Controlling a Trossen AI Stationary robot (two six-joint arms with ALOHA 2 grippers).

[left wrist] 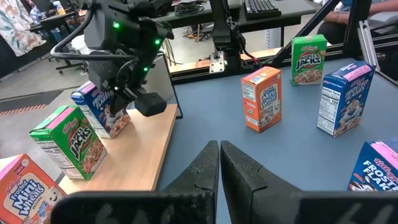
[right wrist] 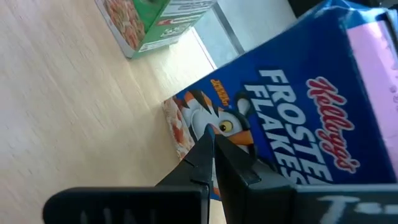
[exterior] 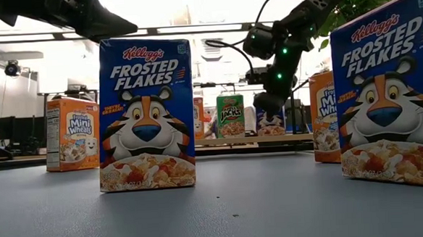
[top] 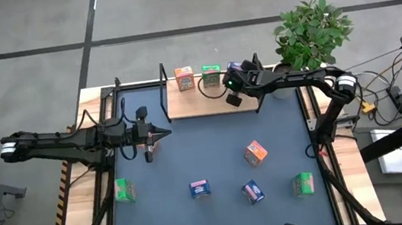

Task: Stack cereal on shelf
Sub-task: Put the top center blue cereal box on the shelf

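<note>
The left hand (top: pixel 167 134) hovered over the table (top: pixel 214 153) at about nine o'clock, fingers together and holding nothing. Below it, at seven o'clock, stood a green box (top: pixel 124 189). Toward six o'clock were two blue boxes (top: pixel 200 189) (top: pixel 252 191), with an orange box (top: pixel 255 152) just right of centre and another green box (top: pixel 303 184) at five o'clock. On the shelf (top: pixel 192 102) at twelve o'clock stood an orange box (top: pixel 184 78), a green one (top: pixel 211 76) and a blue one (left wrist: pixel 101 112). The right hand (top: pixel 235 87) was at that blue box, fingers together with their tips against its front, not clamped on it.
</note>
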